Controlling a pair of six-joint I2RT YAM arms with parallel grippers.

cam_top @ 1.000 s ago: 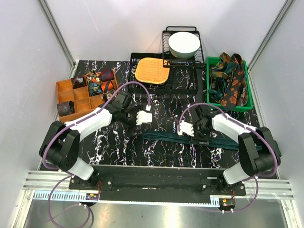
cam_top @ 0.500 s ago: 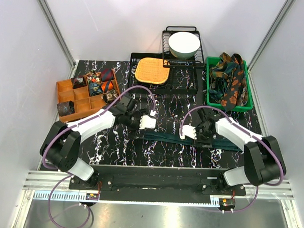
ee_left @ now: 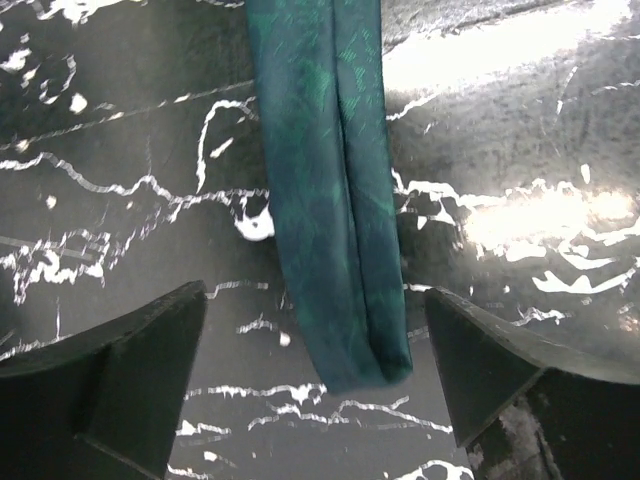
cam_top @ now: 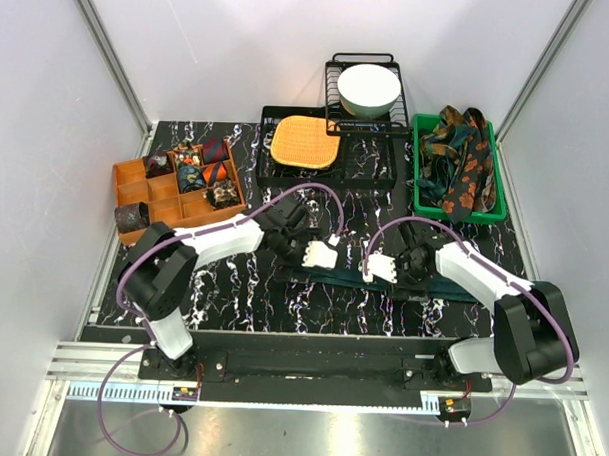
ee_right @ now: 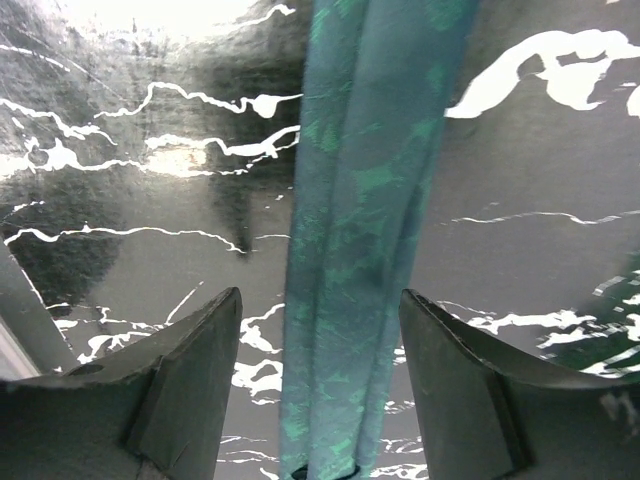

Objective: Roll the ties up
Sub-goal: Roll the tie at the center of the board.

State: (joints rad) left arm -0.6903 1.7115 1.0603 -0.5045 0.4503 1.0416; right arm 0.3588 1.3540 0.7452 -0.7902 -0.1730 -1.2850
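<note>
Where the long patterned dark teal fabric tie (cam_top: 348, 278) lies flat near the black marbled worktop's (cam_top: 240, 288) front edge, we see the left gripper (ee_left: 315, 385) over its left end, fingers spread wide. Further right, the right gripper (ee_right: 322, 385) straddles its middle, fingers likewise apart.

You will find no text, label, brand, number or sign that can be read in any of these views.
</note>
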